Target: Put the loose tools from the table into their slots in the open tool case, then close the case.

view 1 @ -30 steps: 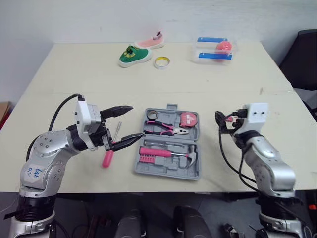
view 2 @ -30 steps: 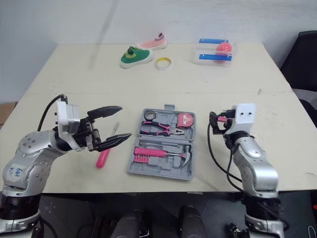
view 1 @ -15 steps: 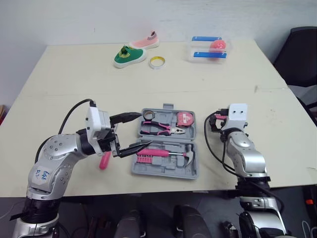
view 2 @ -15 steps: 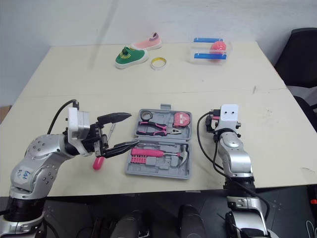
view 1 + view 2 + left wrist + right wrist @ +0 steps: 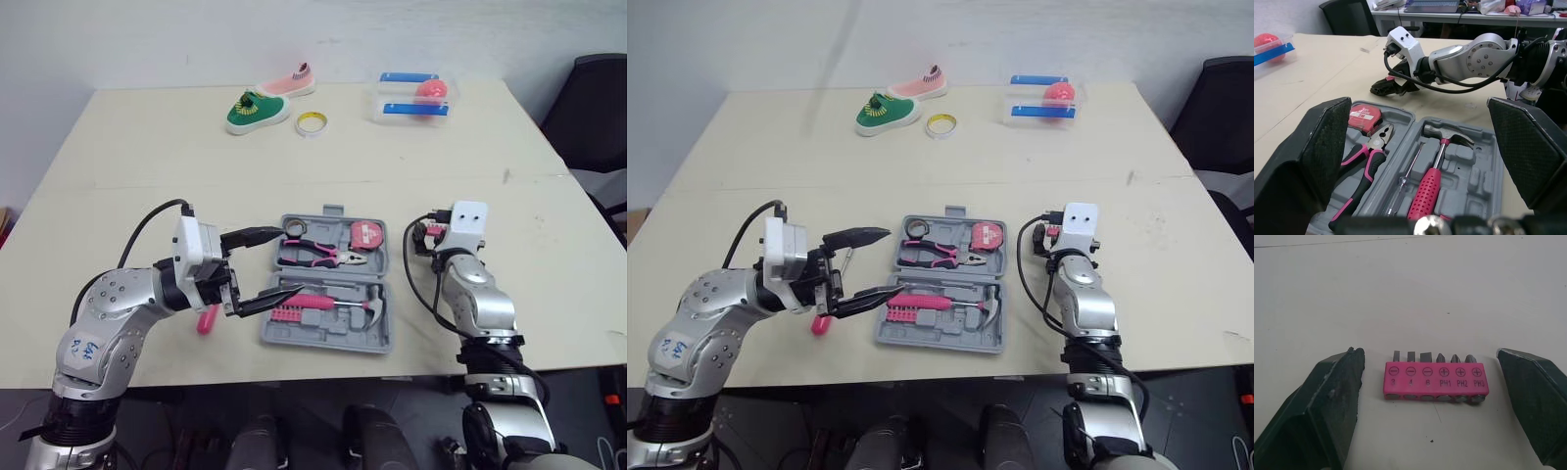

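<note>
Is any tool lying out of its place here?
Yes. A pink-handled screwdriver lies on the table left of the tool case, and a pink bit holder lies on the table before the open right gripper; neither is in a slot.

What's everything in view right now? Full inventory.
tool case: 1, grey, open, on table
pliers: 1, pink-black, in case
tape measure: 1, pink, in case
hammer: 1, pink-handled, in case
stored bit holder: 1, pink, in case
loose bit holder: 1, pink, table, between right fingers
screwdriver: 1, pink-handled, table, left of case
shoes: 2, green and pink, far side
tape roll: 1, yellow, beside shoes
container: 1, clear, far right
left gripper: fingers open, over case's left end
right gripper: fingers open, right of case
</note>
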You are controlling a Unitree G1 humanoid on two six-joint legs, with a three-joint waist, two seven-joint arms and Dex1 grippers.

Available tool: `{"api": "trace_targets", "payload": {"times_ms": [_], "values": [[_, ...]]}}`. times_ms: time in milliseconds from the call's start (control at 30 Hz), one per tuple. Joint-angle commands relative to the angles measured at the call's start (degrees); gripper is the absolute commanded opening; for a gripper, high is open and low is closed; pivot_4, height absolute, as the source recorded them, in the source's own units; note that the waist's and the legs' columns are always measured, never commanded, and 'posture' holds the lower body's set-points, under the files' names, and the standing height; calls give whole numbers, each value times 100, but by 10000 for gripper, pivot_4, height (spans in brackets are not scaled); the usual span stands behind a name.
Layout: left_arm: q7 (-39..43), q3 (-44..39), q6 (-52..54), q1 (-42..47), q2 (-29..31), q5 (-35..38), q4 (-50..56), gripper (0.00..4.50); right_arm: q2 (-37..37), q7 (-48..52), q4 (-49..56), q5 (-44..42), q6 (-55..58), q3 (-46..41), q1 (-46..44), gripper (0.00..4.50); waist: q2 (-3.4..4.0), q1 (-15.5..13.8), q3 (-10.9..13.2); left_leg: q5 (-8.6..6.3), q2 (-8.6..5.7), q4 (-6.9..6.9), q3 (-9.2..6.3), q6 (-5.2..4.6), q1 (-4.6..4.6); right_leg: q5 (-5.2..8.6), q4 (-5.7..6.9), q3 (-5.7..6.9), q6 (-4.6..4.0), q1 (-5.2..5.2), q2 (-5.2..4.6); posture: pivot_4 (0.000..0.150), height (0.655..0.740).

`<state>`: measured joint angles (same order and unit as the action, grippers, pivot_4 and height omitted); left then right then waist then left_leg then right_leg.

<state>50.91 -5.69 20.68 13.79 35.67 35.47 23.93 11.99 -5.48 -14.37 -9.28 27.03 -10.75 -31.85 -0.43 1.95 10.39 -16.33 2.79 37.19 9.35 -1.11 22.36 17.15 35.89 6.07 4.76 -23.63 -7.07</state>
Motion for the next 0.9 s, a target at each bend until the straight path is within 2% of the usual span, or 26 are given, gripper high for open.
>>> {"api": "trace_targets", "payload": {"times_ms": [33,167,200,433,633,800,900], "values": [[52,-106,-27,-34,46,107,183,45000,-13,-18,-185,-22,208,-141,65,39831,-1,0,-1,0,0,0,0,0,0,0,0,0,0,0,0,1500,7400],[87,-113,-40,-26,47,108,152,45000,-21,31,-214,-26,227,-154,81,23118,-19,-24,-11,0,-2,2,-3,-1,0,0,-1,1,0,3,-2,1500,7400],[92,-110,-41,-23,46,106,146,45000,-25,38,-218,-30,230,-164,77,22437,-27,-24,-16,0,-2,2,-3,-1,-3,0,-1,0,0,7,-2,1500,7400],[162,-135,-72,-6,57,96,101,45000,-18,159,189,-197,308,-271,121,22408,-29,-22,-18,-1,-2,-1,-7,-1,-2,0,-2,2,0,7,-17,1500,7400],[214,-159,-64,-17,80,102,121,45000,323,793,1829,-802,1656,-314,576,22408,-26,-25,-16,-3,-1,-8,-8,-2,3,0,-11,5,0,3,-31,1500,7400],[304,-96,-70,-39,70,83,55,45000,800,1187,3670,-1352,2927,-441,1520,22408,-22,-36,-13,-8,0,-12,-9,-5,6,0,-17,7,0,1,-34,1500,7400],[312,-78,-70,-26,45,76,32,45000,812,1245,4509,-1551,3301,-421,2137,22408,-22,-32,-13,-14,0,-13,-9,-7,6,0,-21,8,0,0,-35,1500,7400]]}}
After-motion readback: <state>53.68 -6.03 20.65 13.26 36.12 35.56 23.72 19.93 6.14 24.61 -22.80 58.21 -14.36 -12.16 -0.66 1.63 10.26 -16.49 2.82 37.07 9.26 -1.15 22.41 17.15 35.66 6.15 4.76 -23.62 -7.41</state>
